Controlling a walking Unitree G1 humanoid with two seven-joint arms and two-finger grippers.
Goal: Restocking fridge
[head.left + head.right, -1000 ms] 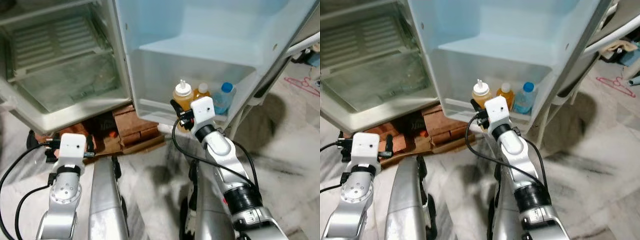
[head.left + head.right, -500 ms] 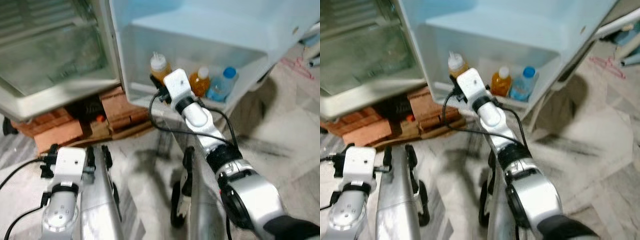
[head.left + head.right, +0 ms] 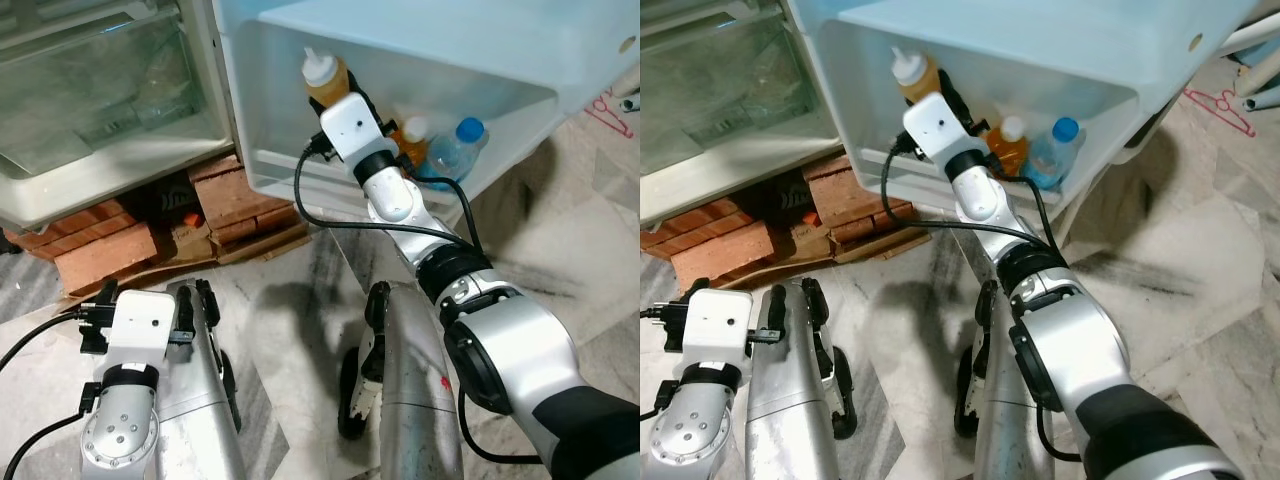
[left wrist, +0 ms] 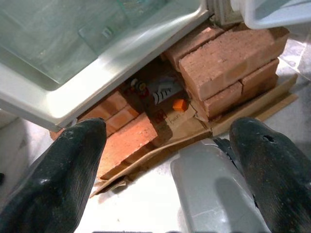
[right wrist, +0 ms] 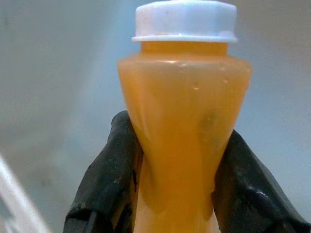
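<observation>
Clamped on the waist of the squeeze bottle point(image 5: 182, 141), our right gripper point(image 5: 172, 179) has a black finger point(image 5: 104, 174) pressed to each side of it, and the white cap point(image 5: 184, 19) stands above the grip. Our left gripper point(image 4: 165, 170) hangs with its fingers spread wide apart and nothing between them.

We take the fridge door point(image 3: 400, 40) as our landmark; it stands open, pale blue-white, with a deep shelf point(image 3: 290, 185) along its lower part. Beside the door sits the fridge body point(image 3: 100, 100), with a clear drawer point(image 3: 110, 80) in its bottom. Under that body, and near the door's lower edge, lie stacked bricks point(image 3: 100, 250) on flattened cardboard point(image 4: 233, 121).

Our right arm point(image 3: 420, 240) reaches from below up into the door shelf. The squeeze bottle point(image 3: 322, 78) with a white nozzle is between our right gripper's fingers. The orange bottle is in the same shelf, and a blue-capped water bottle point(image 3: 458, 150) stands next to it, toward the door's outer end.
</observation>
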